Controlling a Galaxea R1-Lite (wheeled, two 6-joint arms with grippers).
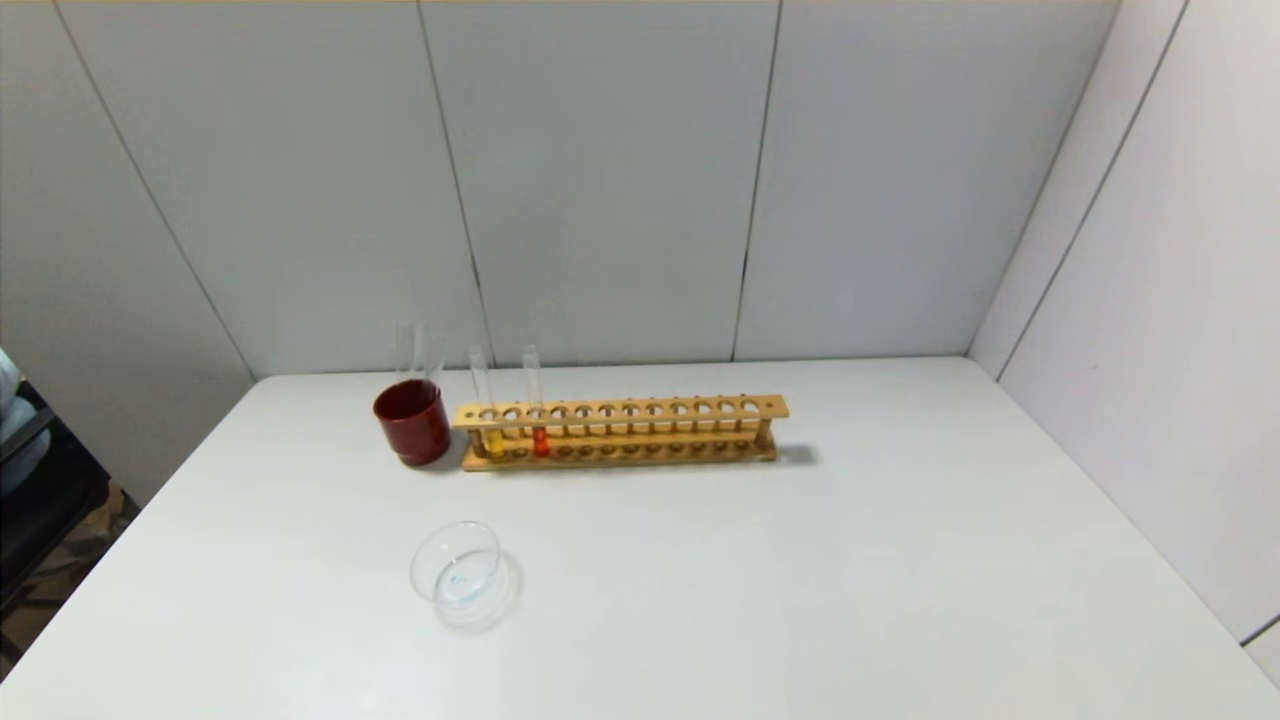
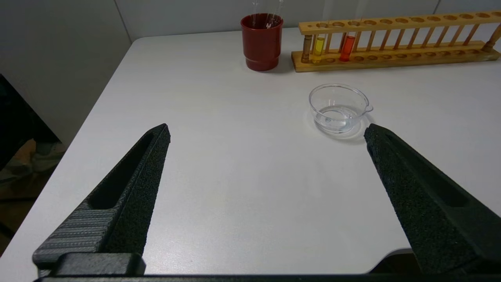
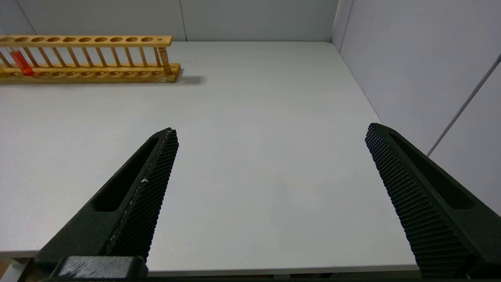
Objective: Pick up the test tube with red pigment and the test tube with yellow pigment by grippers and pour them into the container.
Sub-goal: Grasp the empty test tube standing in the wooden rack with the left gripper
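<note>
The test tube with yellow pigment (image 1: 492, 436) and the test tube with red pigment (image 1: 540, 436) stand upright at the left end of a wooden rack (image 1: 620, 430); both show in the left wrist view, yellow (image 2: 318, 46) and red (image 2: 347, 47). The red tube also shows in the right wrist view (image 3: 21, 64). The container (image 1: 457, 572), a clear glass dish, sits in front of the rack toward me, also in the left wrist view (image 2: 338, 107). My left gripper (image 2: 266, 131) is open and empty over the table's near left. My right gripper (image 3: 270, 131) is open and empty over the near right. Neither gripper shows in the head view.
A dark red cup (image 1: 412, 422) holding clear uncoloured tubes stands just left of the rack. Grey walls close the back and right sides. The table's left edge (image 2: 98, 105) drops off to the floor.
</note>
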